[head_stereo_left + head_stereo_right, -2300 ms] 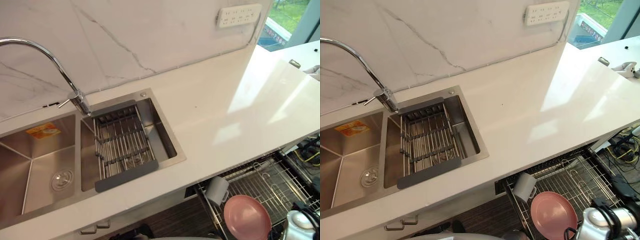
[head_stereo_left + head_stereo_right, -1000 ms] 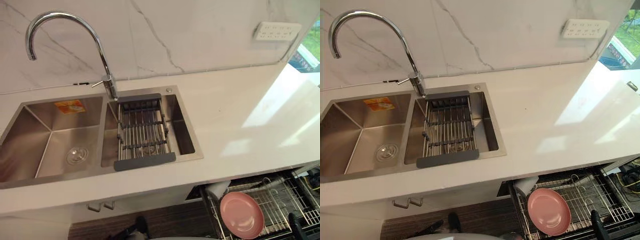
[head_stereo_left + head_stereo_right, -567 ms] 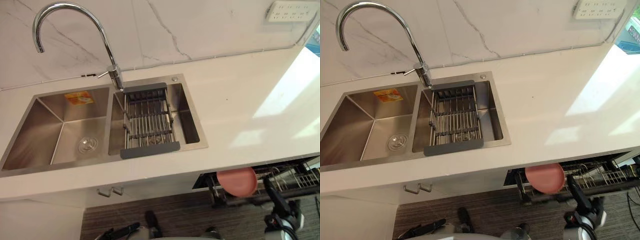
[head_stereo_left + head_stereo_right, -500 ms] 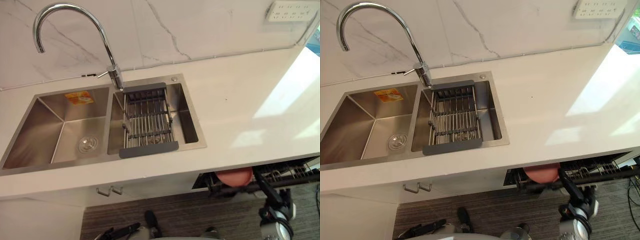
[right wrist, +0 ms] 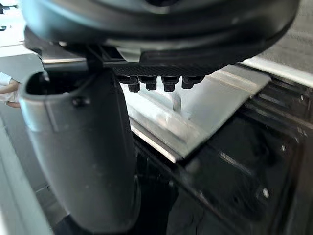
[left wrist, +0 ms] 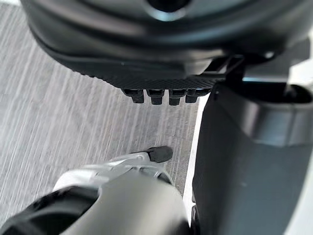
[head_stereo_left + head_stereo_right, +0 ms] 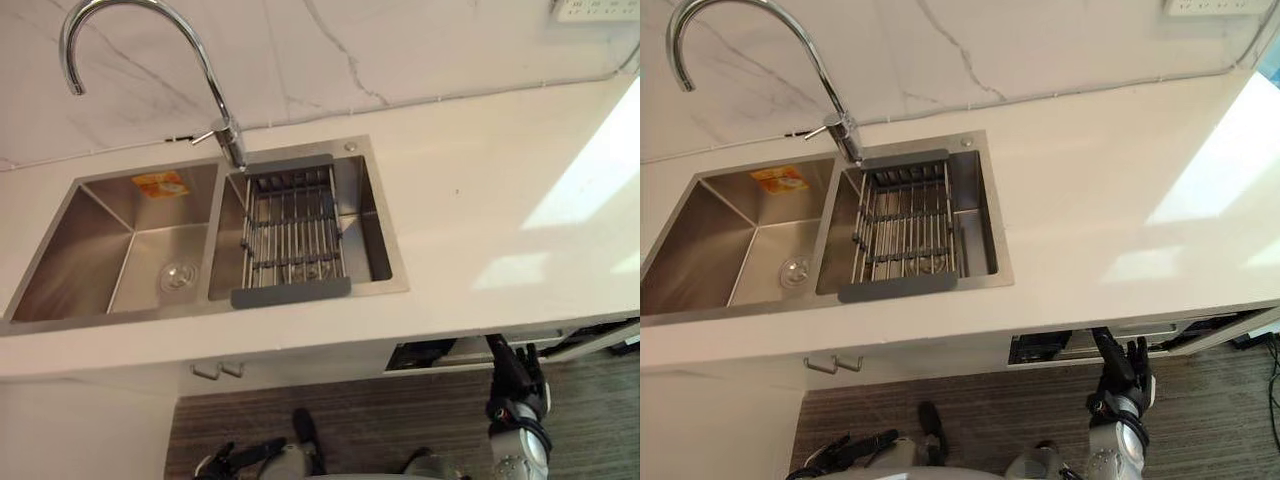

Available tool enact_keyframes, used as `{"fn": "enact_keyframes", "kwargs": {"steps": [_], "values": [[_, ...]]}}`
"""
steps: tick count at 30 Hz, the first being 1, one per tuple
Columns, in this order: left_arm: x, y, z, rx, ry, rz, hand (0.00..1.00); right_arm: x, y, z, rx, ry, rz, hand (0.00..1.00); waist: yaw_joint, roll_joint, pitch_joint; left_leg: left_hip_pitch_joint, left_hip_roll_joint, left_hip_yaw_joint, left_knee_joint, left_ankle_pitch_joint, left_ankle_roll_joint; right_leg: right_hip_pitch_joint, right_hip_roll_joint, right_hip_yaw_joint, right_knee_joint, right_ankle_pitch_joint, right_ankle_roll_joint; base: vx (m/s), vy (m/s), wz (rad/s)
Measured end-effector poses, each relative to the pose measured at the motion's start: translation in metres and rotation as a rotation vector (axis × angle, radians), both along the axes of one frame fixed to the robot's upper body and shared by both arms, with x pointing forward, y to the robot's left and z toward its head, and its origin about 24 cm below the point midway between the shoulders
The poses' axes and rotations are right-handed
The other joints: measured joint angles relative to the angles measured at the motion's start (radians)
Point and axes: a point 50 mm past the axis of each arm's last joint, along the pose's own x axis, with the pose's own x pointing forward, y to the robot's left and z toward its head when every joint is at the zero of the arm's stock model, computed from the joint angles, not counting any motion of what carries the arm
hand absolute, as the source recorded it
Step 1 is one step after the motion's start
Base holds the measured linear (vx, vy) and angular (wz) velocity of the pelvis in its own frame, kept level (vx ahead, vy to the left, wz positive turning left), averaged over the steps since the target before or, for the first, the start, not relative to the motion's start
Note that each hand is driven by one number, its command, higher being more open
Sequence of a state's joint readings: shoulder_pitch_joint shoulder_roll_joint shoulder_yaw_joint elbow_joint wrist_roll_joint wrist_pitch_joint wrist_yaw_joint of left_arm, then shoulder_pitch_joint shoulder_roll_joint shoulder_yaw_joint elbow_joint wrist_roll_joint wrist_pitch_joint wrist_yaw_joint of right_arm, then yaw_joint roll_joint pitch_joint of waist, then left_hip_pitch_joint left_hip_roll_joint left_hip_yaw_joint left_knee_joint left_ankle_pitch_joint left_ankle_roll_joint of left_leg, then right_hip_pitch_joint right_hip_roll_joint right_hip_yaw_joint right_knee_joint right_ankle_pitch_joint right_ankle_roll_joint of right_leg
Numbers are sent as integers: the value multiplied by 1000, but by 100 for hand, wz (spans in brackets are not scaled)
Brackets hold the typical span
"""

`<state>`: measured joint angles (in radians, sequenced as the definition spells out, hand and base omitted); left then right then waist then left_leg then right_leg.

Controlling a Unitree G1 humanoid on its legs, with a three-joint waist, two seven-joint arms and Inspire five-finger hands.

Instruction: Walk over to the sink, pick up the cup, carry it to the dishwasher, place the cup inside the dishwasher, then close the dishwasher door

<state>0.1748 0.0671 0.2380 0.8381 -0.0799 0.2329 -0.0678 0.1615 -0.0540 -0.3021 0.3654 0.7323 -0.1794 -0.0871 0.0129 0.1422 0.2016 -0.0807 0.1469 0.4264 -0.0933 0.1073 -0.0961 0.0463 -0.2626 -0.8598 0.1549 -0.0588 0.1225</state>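
Right hand [image 7: 515,378], fingers straight and together, apparently pressing the nearly shut dishwasher door [image 7: 1185,328] at lower right, under the counter [image 7: 490,220].

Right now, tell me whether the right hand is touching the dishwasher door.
Cannot tell. In the left eye view the right hand reaches up at the dishwasher door, contact or gap unclear.

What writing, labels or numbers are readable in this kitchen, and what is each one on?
No text here is readable.
Sticker in the sink's left basin: orange and yellow, with print too small to read.
Socket strip on the wall: cut off by the edge of the eye views, no legible marks.
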Motion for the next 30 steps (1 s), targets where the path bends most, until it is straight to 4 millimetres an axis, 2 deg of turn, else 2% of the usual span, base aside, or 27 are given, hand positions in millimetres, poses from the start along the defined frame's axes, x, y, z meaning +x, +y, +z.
{"fn": "enact_keyframes", "kwargs": {"steps": [1, 2, 3, 5, 8, 11, 13, 14, 17, 19, 20, 22, 24, 25, 26, 27, 28, 29, 30], "values": [[2, 0, 1, 0, -8, -1, 100, 9, 12, 6, -10, -30, 60, 100, 7, -19, 10, 0, -11, 8, 42, 5, 33, -9, -7, 4, -23, 14, -7, -115, 19, -31], [2, -1, 1, -3, -9, -1, 100, 13, 16, 10, -25, -46, 96, 100, 12, -7, 5, -1, -9, 10, 83, 8, 39, -11, -4, 7, -22, 14, -7, -45, 29, -52], [1, -5, -1, -13, -2, -9, 100, 17, 21, 11, -22, -42, 118, 100, 17, 8, -4, 5, 8, 9, 103, -18, 67, -13, 24, 10, -23, 17, -5, -15, 15, -40], [4, -8, 0, -17, -6, -30, 100, 15, 32, 6, -67, 16, 222, 100, 17, 16, -13, 7, 10, 19, 77, -25, 59, -15, 48, 16, -54, 21, -7, -50, -2, -13], [1, -13, -2, -52, 14, 10, 100, 1, 43, -6, -146, 109, 402, 100, 16, 9, -17, 15, 6, 33, 17, -23, 51, -22, 71, 12, -87, 21, -7, -39, -26, 16], [-4, -15, -4, -78, 26, 42, 100, -18, 64, -36, -125, 259, 588, 100, 18, -7, -30, 33, 15, 39, 2, -8, 33, -8, 75, 9, -82, 19, -18, 30, -25, 24], [-7, -19, -6, -119, 33, 89, 100, -39, 74, -60, -68, 398, 638, 100, 24, -12, -40, 62, 15, 39, 2, 7, 27, 16, 72, 13, -73, 21, -39, 71, 4, 13], [-8, -21, -7, -142, 31, 109, 100, -43, 76, -65, -62, 435, 647, 100, 28, -14, -41, 71, 15, 42, 2, 15, 30, 21, 70, 18, -69, 22, -45, 100, 34, -5], [-13, -19, -8, -183, 42, 133, 100, -46, 74, -74, -43, 485, 615, 100, 26, -44, -57, 82, 14, 49, 2, 36, 24, 21, 69, 39, -67, 32, -41, 127, 35, -18], [-15, -14, -8, -191, 54, 131, 100, -52, 70, -82, -23, 533, 555, 100, 22, -78, -77, 100, 5, 58, 6, 40, 34, 32, 62, 53, -66, 36, -41, 179, 18, -14], [-16, -12, -8, -197, 57, 127, 100, -54, 68, -84, -24, 549, 548, 100, 21, -83, -79, 107, 2, 60, 6, 38, 35, 37, 59, 57, -66, 36, -40, 177, 19, -8], [-17, -8, -8, -224, 62, 127, 100, -67, 56, -92, -36, 634, 525, 100, 21, -108, -82, 124, -9, 68, 6, 35, 37, 50, 50, 65, -61, 36, -39, 146, 30, -7], [-18, -8, -8, -237, 65, 144, 100, -82, 46, -99, -40, 717, 496, 100, 17, -107, -82, 139, -15, 75, 6, 22, 36, 54, 33, 67, -33, 32, -37, 106, 71, -3], [-20, -8, -9, -246, 73, 156, 100, -92, 39, -102, -30, 766, 463, 100, 15, -108, -82, 149, -22, 75, 6, 10, 37, 50, 12, 66, 10, 15, -35, 57, 61, -2], [-21, -8, -9, -249, 76, 159, 100, -95, 35, -102, -32, 780, 446, 100, 14, -110, -80, 152, -25, 75, 6, 2, 38, 41, -4, 66, 43, 7, -36, 31, 82, 8], [-22, -9, -10, -256, 87, 157, 100, -100, 29, -103, -37, 805, 426, 100, 4, -111, -79, 155, -31, 66, 5, -15, 40, 20, -41, 67, 132, -5, -46, -3, 65, 15], [-22, -9, -10, -261, 92, 153, 100, -103, 26, -103, -39, 822, 413, 100, -2, -108, -80, 157, -33, 56, 1, -30, 31, 6, -62, 68, 188, -6, -49, -8, 81, 35], [-23, -5, -9, -263, 102, 129, 100, -112, 21, -104, -27, 852, 381, 100, -6, -116, -77, 166, -43, 36, 1, -43, 37, -20, -112, 99, 301, -5, -60, 2, 89, 43], [-22, -3, -9, -263, 103, 116, 100, -120, 22, -106, -5, 878, 349, 100, -6, -127, -72, 180, -55, 5, 1, -56, 49, -52, -142, 179, 396, 11, -101, 11, 74, 36]]}}
